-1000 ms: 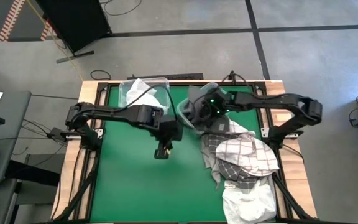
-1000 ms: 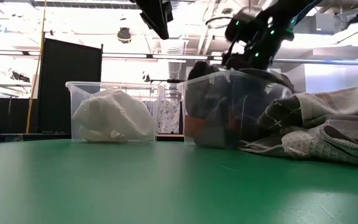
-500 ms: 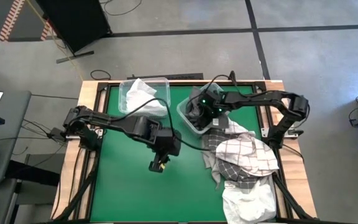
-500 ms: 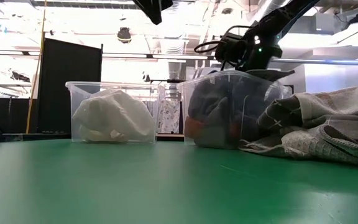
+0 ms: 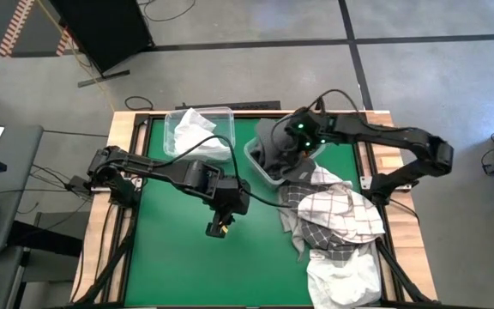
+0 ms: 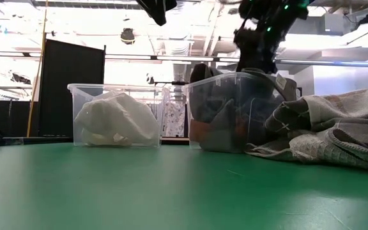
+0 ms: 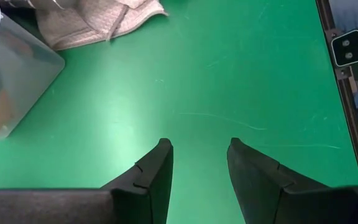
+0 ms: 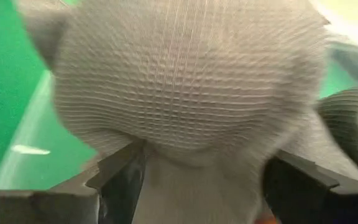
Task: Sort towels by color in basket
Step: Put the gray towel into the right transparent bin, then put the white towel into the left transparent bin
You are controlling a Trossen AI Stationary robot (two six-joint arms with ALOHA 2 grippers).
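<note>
A dark grey towel [image 5: 271, 142] is heaped in the clear right basket [image 5: 254, 163], its top [image 6: 200, 67] above the rim, with orange cloth [image 6: 200, 131] below it. My right gripper [image 5: 288, 148] is open just over that heap, which fills the space between its fingers [image 8: 122, 177]. The left basket [image 5: 174, 120] holds a white towel [image 6: 117, 118]. A checked towel [image 5: 337, 213], a white towel [image 5: 343, 273] and light grey cloth [image 5: 292, 221] lie piled on the table's right side. My left gripper [image 5: 219, 228] hangs open over bare green table. My right gripper comes at the heaped top of the dark grey towel [image 8: 191, 93] slanting down from the table's right, one finger on either side. I cannot tell whether the fingers touch the cloth.
The green tabletop [image 7: 229, 81] left of the pile and in front of the two baskets is free room. The pile's edge [image 7: 98, 18] reaches toward the middle. A dark frame [image 5: 135, 172] borders the table on its left and right sides.
My right gripper dipped toward the right basket, then rose above its rim. My left gripper went a little toward the table's near edge, then kept still.
</note>
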